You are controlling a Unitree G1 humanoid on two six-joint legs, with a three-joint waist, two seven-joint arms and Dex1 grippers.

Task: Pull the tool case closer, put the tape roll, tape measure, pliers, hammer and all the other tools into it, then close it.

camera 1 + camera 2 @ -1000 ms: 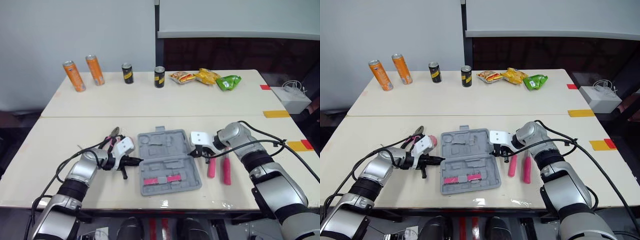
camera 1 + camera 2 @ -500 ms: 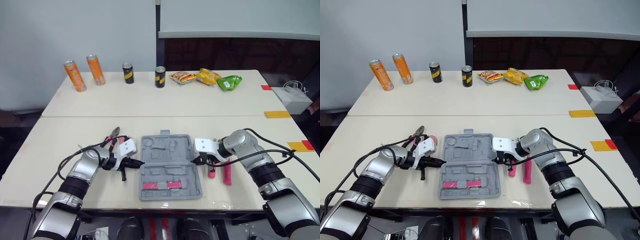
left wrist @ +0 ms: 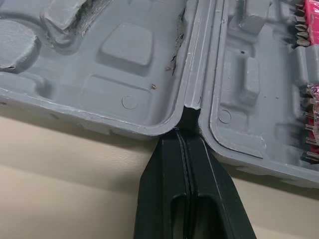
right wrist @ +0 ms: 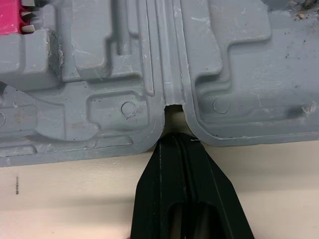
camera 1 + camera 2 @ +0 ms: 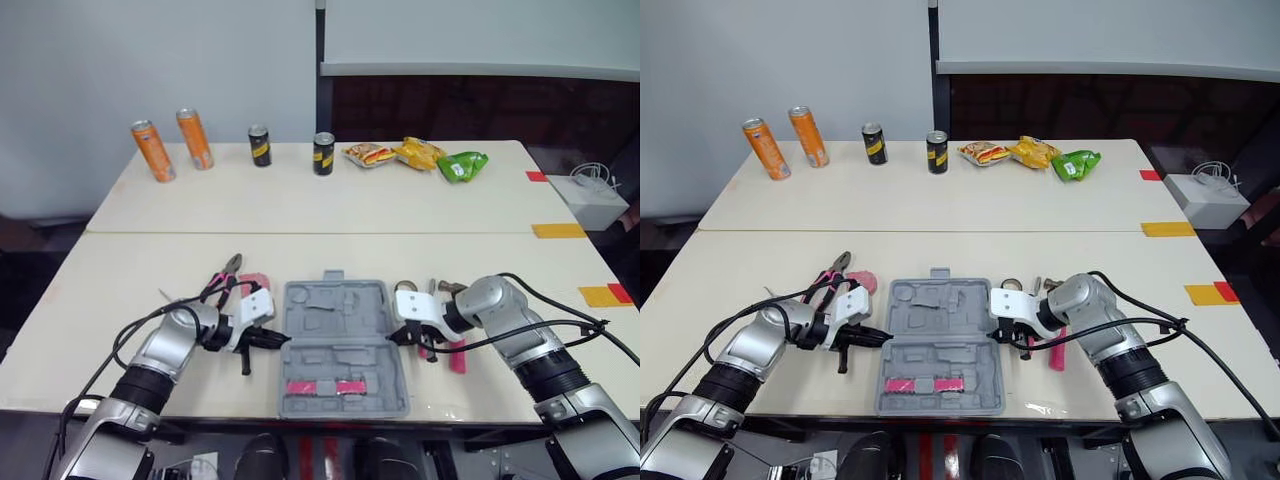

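Tabletop — pink handles partly hidden

**Two cream tables, end to end**

My near table carries the open grey tool case, lying flat close to the front edge. The pliers lie to its left, jaws pointing away from me. To the case's right lie pink-handled tools, partly hidden from me.

The far table butts against the near one along a straight seam. Along its back edge, from left to right, stand two orange cans and two black cans, then three snack packets lie together. Red and yellow tape marks sit along the right edges.
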